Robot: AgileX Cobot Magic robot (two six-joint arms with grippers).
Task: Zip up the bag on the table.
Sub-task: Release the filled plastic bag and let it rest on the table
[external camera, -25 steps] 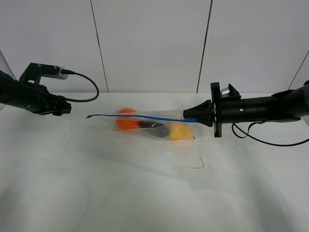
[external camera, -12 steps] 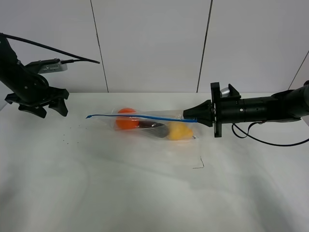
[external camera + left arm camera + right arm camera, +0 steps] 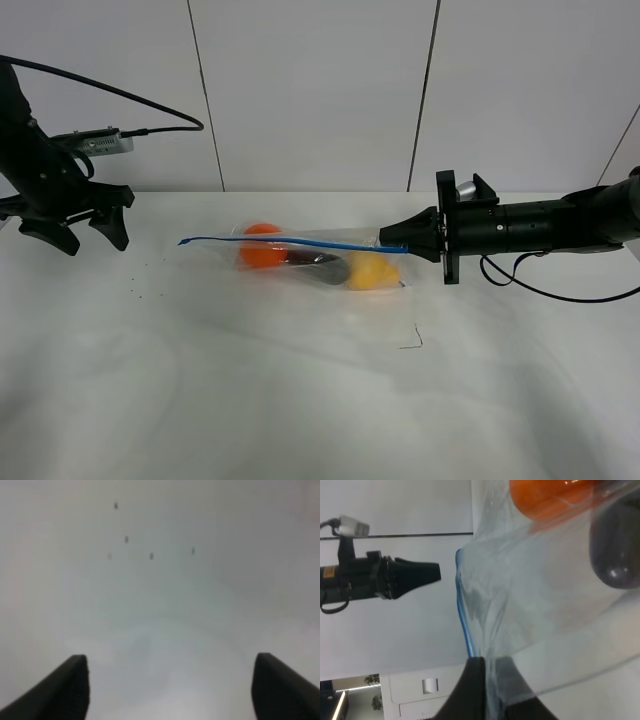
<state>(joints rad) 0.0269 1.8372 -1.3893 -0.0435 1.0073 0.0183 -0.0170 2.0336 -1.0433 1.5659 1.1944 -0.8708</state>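
Within the right claw (image 3: pixel 404 247) lies one bag (image 3: pixel 305 262) corner.

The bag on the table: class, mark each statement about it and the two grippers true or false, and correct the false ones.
1. The right gripper is shut on the blue zipper strip of the bag. True.
2. The left gripper grips the bag's other end. False: it is open and hangs apart from the bag, over the table.
3. An orange fruit shows through the bag. True.
4. The yellow fruit is the one nearest the left gripper. False: the orange fruit is; the yellow fruit lies at the right gripper's end.
5. The bag holds only two fruits. False: a dark fruit lies between the other two.
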